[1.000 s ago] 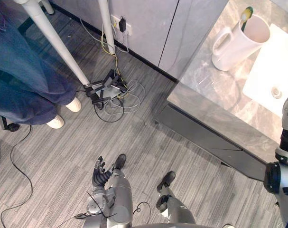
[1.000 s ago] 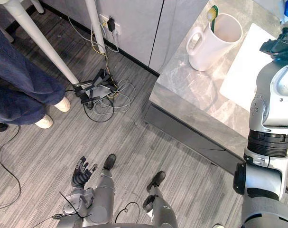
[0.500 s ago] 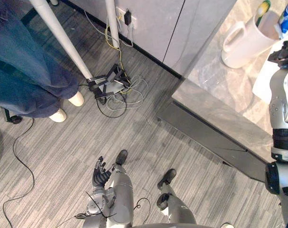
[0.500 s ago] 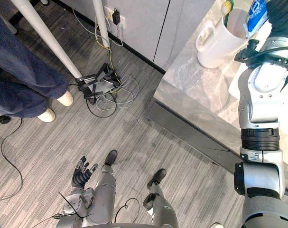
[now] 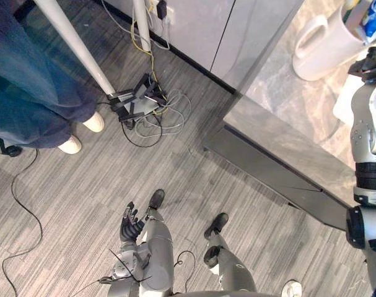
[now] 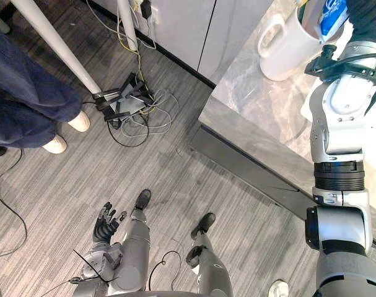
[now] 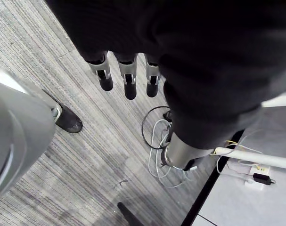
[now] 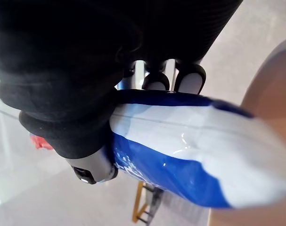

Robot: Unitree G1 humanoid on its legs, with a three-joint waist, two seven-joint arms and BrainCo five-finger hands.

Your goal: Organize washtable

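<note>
A white mug (image 6: 287,43) with a handle stands on the grey marble countertop (image 6: 262,117) at the upper right. My right hand (image 6: 368,12) hovers over the mug, shut on a blue and white tube (image 6: 332,13) whose end points into the mug's mouth. In the right wrist view the fingers (image 8: 190,77) and thumb curl round the tube (image 8: 180,150), with the mug's pale rim (image 8: 274,94) beside it. My left hand (image 5: 131,226) hangs low by my side over the floor, its fingers (image 7: 128,80) straight and holding nothing.
A white basin (image 5: 344,102) is set into the countertop beside the mug. Grey cabinet fronts (image 5: 200,31) run along the wall. A person's legs in blue trousers (image 5: 33,99), white poles (image 5: 76,46) and a tangle of cables (image 5: 147,108) are on the floor to the left.
My right hand has brought the blue tube across to the mug's mouth and stayed there. The camera has shifted slightly. The left hand has not moved.
</note>
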